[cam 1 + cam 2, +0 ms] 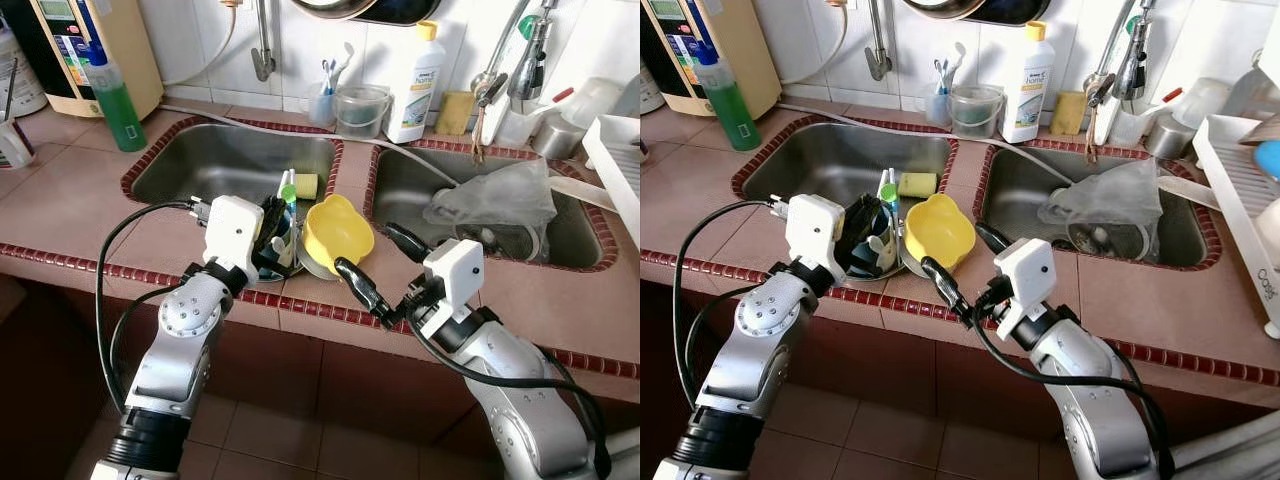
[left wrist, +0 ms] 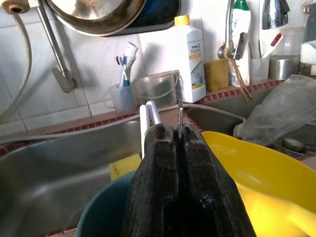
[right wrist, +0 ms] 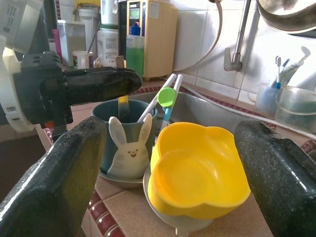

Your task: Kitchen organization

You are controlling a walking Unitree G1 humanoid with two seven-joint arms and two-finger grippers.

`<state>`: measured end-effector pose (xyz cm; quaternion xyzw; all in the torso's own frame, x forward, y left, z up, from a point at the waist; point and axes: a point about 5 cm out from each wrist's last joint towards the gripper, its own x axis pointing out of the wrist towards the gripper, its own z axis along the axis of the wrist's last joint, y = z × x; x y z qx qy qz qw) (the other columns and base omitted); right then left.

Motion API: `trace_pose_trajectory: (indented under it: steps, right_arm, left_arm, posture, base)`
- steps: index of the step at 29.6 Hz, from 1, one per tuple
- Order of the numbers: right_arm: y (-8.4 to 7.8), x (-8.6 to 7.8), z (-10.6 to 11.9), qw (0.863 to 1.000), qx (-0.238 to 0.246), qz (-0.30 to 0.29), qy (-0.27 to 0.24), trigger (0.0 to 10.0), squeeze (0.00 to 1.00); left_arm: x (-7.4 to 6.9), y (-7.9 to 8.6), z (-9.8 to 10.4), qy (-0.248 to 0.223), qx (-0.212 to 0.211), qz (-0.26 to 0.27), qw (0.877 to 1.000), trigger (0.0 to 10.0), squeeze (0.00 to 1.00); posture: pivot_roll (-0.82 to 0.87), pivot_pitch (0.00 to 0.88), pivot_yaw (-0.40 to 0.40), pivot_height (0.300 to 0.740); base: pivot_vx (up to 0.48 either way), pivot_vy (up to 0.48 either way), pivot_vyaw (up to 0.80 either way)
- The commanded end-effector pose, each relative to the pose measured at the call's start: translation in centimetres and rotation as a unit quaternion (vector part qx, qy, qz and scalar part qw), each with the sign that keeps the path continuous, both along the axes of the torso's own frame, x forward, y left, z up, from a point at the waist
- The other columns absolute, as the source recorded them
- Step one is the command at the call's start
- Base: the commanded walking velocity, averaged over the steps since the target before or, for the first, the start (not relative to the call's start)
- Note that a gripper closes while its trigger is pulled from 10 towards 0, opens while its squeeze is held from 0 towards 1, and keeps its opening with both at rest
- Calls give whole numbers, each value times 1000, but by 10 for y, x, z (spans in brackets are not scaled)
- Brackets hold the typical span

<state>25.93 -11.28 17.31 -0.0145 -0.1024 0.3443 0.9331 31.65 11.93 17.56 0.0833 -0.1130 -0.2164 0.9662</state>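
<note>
Yellow plastic makes up the bowl [image 3: 197,168], which is seen tilted on the tiled surface [image 1: 90,190] between the two sinks, resting in a shallow metal dish [image 3: 170,217] and just beside a dark cup [image 3: 123,143] with a rabbit figure on its front. Straws stand in the cup and a green-tipped utensil [image 3: 167,97] beside it. The bowl is judged light, stiff and smooth, probably slippery if wet, and not fragile; its lobed rim is the best place for a hold, one finger inside and one outside, since the rounded body offers no flat for the pads. The right tool [image 1: 378,262] is held spread wide, its fingers on either side of the bowl's near rim without touching it. The left tool [image 1: 274,232] is over the cup with its fingers pressed together; a thin metal strip shows between their tips in the left wrist view, but whether it is pinched cannot be told. The cup is judged heavier and top-loaded by its contents, so it could tip if the bowl is dragged against it; a straight lift away from the cup is advised.
</note>
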Motion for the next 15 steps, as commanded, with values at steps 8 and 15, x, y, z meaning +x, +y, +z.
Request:
trace_pose_trajectory:
  steps: [8,15]
  right_arm:
    - [0,2,2,1000,-2,2,-4,10000,0]
    - [0,2,3,1000,-1,1,-5,10000,0]
  left_arm:
    - [6,-4,3,8,9,-14,1000,10000,0]
    - [9,-4,20,-11,-5,-19,1000,10000,0]
  posture:
    - [-77,55,8,740]
    - [-77,56,9,740]
  base:
    - [0,0,0]
    - [0,0,0]
